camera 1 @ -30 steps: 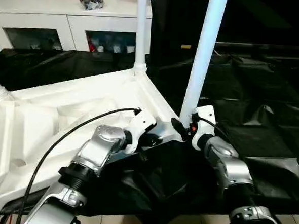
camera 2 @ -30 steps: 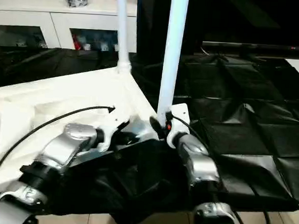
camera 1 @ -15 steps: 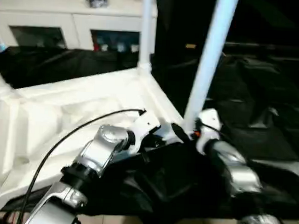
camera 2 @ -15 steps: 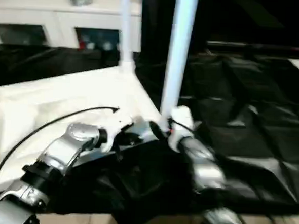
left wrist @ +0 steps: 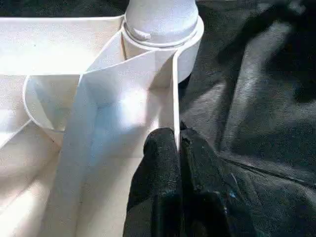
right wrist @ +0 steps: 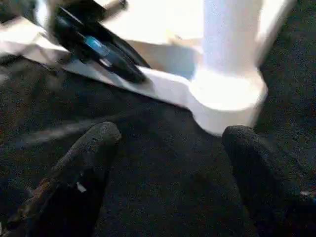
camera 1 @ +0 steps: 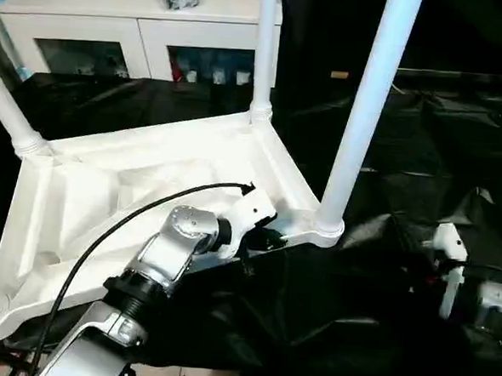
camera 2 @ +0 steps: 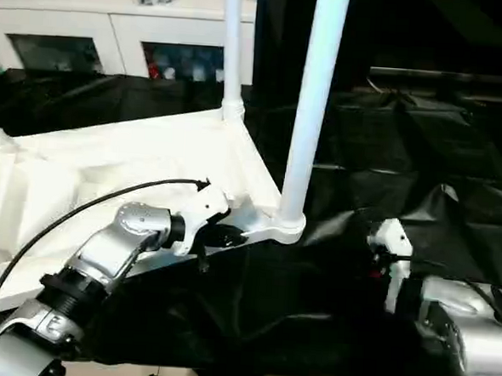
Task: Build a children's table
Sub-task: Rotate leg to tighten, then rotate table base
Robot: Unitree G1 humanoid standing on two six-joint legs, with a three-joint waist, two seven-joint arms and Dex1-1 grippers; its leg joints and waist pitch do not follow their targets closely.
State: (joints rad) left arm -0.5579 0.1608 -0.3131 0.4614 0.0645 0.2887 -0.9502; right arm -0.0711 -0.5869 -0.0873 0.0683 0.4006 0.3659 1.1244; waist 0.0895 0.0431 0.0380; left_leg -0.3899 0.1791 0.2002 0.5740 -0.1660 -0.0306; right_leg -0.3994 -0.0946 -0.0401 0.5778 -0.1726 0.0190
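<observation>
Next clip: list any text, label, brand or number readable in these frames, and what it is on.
None can be read.
The tabletop, its legs and the cabinet show no print.
Items behind the cabinet's glass are too small to tell.
The blue patch on the left gripper, seen from the right wrist, is blurred.

Black crinkled sheeting (camera 1: 423,156) covers the work surface before a white glass-doored cabinet (camera 1: 141,28).
</observation>
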